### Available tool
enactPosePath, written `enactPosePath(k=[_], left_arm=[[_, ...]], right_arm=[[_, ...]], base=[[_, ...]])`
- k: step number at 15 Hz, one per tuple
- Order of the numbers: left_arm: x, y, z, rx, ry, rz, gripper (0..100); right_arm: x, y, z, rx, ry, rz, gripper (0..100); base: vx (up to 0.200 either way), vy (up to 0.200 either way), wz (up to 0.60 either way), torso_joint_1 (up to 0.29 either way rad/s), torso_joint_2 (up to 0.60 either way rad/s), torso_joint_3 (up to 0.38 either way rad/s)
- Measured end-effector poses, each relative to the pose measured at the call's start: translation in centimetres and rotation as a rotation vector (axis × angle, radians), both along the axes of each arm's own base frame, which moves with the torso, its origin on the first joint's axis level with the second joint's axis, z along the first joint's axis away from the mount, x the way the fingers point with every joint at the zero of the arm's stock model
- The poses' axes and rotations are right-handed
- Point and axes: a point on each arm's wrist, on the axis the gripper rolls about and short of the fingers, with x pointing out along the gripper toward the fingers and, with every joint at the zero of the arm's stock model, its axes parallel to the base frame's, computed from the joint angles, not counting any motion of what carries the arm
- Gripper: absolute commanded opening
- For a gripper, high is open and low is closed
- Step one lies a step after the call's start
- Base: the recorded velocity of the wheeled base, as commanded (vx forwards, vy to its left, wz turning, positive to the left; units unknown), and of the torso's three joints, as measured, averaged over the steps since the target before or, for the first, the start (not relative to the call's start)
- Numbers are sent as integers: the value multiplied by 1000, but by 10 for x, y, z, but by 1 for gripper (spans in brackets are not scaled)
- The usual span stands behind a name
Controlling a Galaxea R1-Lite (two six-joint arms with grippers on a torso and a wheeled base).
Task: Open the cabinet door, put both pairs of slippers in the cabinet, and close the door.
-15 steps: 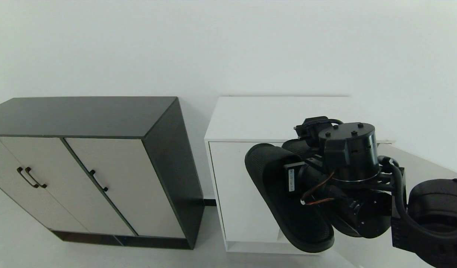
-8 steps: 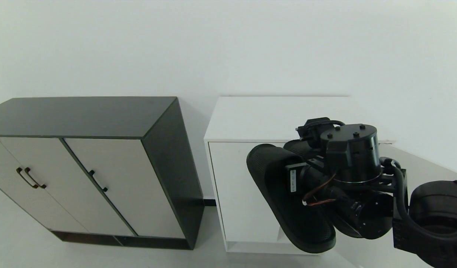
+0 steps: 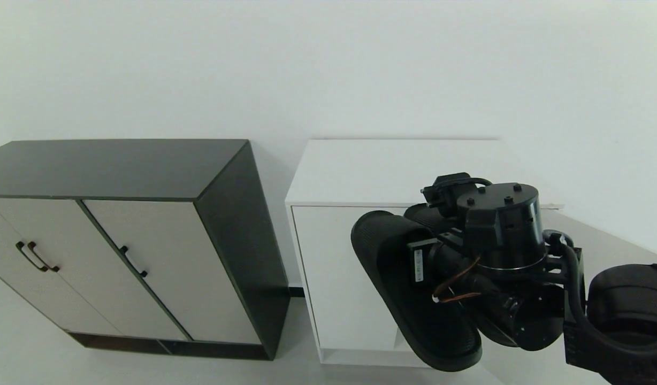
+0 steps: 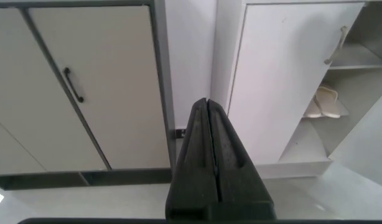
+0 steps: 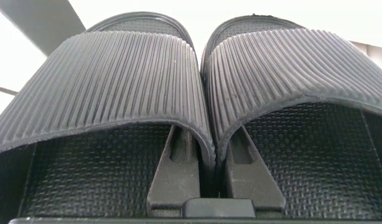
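My right gripper point(image 5: 214, 168) is shut on a pair of black ribbed slippers point(image 5: 203, 93), pinching their inner edges together. In the head view the black slippers point(image 3: 414, 289) hang soles outward in front of the white cabinet point(image 3: 392, 171). The left wrist view shows the white cabinet point(image 4: 278, 74) with its right side open and shelves visible. A pair of white slippers point(image 4: 323, 102) lies on a lower shelf inside. My left gripper point(image 4: 207, 109) is shut on nothing and hangs in front of the gap between the two cabinets.
A black cabinet point(image 3: 120, 166) with three shut beige doors and dark handles stands left of the white one, against a plain white wall. A narrow gap separates the cabinets. The black cabinet point(image 4: 85, 93) also appears in the left wrist view. Bare grey floor lies in front.
The whole head picture has shifted slightly left, so the camera moved. My right gripper still holds the black slippers in nearly the same spot before the white cabinet.
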Motion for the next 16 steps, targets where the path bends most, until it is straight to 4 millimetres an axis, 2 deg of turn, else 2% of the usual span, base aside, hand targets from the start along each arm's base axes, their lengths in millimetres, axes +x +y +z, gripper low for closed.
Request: enactPosePath(k=[10, 16], left_arm=[[0, 0, 0, 0, -1, -1, 0], [0, 0, 0, -4, 0, -2, 0]], right_arm=[[-4, 2, -2, -5, 4, 11, 0], [-5, 1, -2, 1, -3, 14, 0]], base=[[0, -200, 0, 5, 1, 5], [0, 0, 0, 0, 0, 0]])
